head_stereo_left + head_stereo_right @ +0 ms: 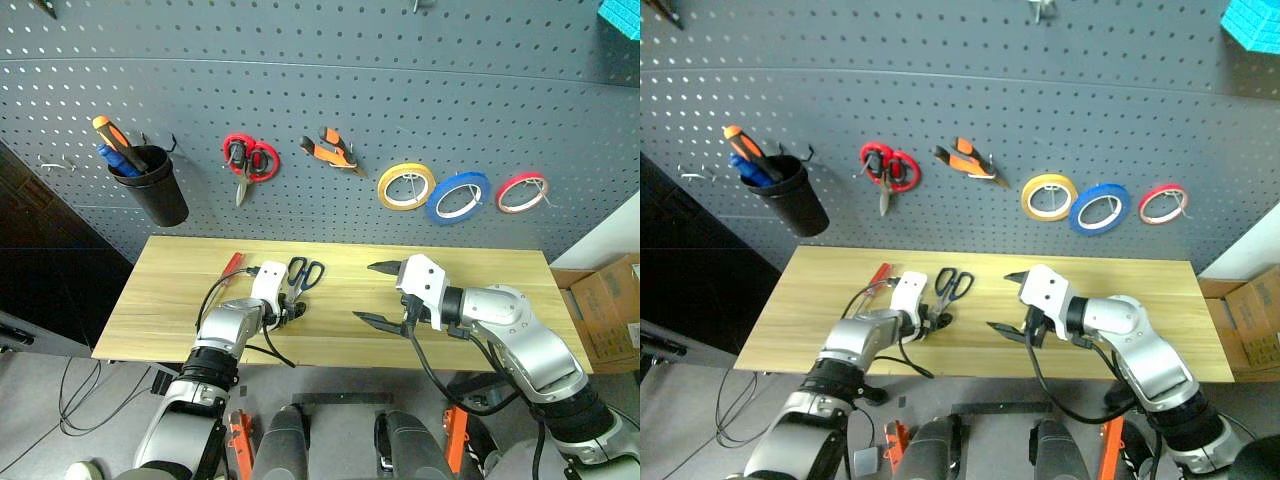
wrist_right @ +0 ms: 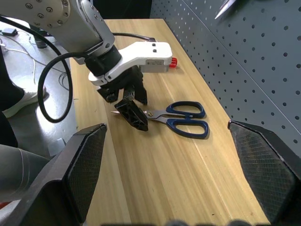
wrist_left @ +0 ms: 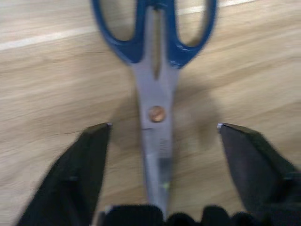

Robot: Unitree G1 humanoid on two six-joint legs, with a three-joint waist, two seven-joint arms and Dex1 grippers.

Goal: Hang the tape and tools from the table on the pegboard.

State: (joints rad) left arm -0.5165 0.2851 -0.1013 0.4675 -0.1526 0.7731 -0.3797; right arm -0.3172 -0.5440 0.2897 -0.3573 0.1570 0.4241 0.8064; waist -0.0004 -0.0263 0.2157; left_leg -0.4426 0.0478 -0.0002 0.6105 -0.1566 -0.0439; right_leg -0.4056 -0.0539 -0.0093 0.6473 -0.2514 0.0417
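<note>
While the left gripper (image 3: 160,129) straddles the scissors (image 2: 181,117) blades on the desk (image 1: 480,275) with fingers spread, the right gripper (image 1: 378,293) hovers right of the scissors, fingers spread.

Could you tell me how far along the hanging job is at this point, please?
Done: the blue tape and orange-handled pliers hang on the pegboard. In hand: the left gripper, open, straddles the scissors lying on the table. Left: lifting and hanging them, then the red-handled screwdriver.
</note>
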